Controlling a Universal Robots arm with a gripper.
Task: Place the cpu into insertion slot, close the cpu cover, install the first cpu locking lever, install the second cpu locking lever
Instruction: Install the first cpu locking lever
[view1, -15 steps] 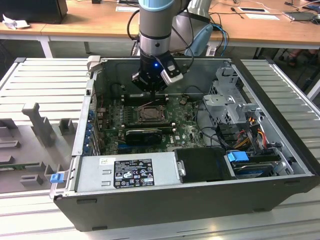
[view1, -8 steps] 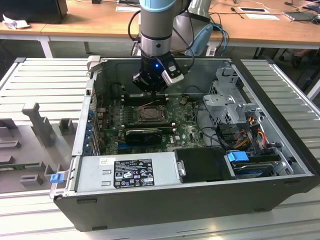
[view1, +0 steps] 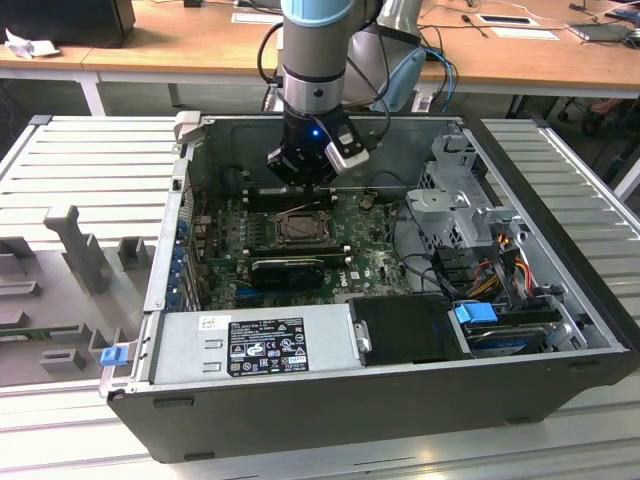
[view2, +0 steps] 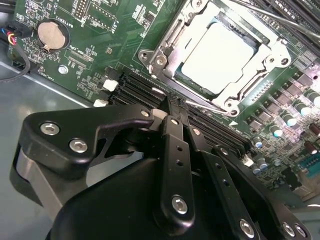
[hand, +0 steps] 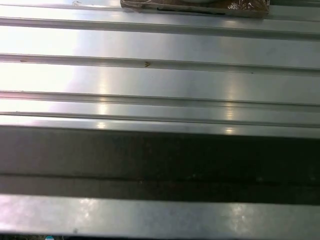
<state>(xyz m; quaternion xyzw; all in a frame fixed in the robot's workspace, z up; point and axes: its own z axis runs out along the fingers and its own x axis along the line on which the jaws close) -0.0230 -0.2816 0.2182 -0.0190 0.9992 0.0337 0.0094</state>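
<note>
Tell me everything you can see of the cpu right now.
The cpu is a flat square chip with a dull, pale silver-grey metal top. It lies flat in the insertion slot, with the silver cpu cover framing its edges. Nothing grips it; the gripper is beside the socket, over the black memory slots.

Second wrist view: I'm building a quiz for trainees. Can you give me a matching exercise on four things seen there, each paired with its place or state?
Things:
1. cpu
2. cpu cover
3. coin battery
4. gripper

States:
A. round, silver, on the green board
B. seated in the socket
C. over the black memory slots
D. closed down around the chip

Pairs: 1-B, 2-D, 3-A, 4-C
</note>
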